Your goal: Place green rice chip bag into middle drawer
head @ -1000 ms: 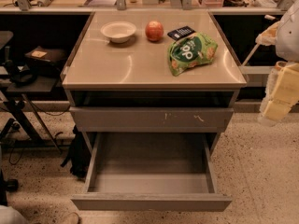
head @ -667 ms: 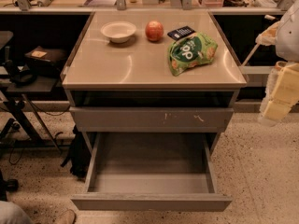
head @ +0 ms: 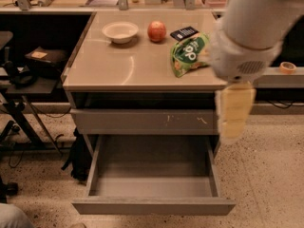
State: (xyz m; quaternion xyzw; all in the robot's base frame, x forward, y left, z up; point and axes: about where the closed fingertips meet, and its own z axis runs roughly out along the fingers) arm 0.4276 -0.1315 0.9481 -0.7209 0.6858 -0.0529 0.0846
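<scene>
The green rice chip bag (head: 187, 53) lies on the counter top, right of centre, with white lettering facing up. The middle drawer (head: 152, 205) is pulled out wide below, and its inside looks empty. My gripper (head: 233, 127) hangs pale and blurred at the cabinet's right side, in front of the right end of the scratched drawer front (head: 142, 121). It is below and to the right of the bag and not touching it. My white arm (head: 251, 27) covers the counter's right edge and part of the bag's right side.
A white bowl (head: 120, 31), a red apple (head: 156, 31) and a small dark flat packet (head: 184, 33) sit at the back of the counter. A tape roll (head: 287, 67) lies on the ledge at right. Dark equipment and cables stand at left (head: 28, 70).
My arm and gripper have swung in from the right edge to the front of the cabinet's right side. The bag, bowl and apple have not moved.
</scene>
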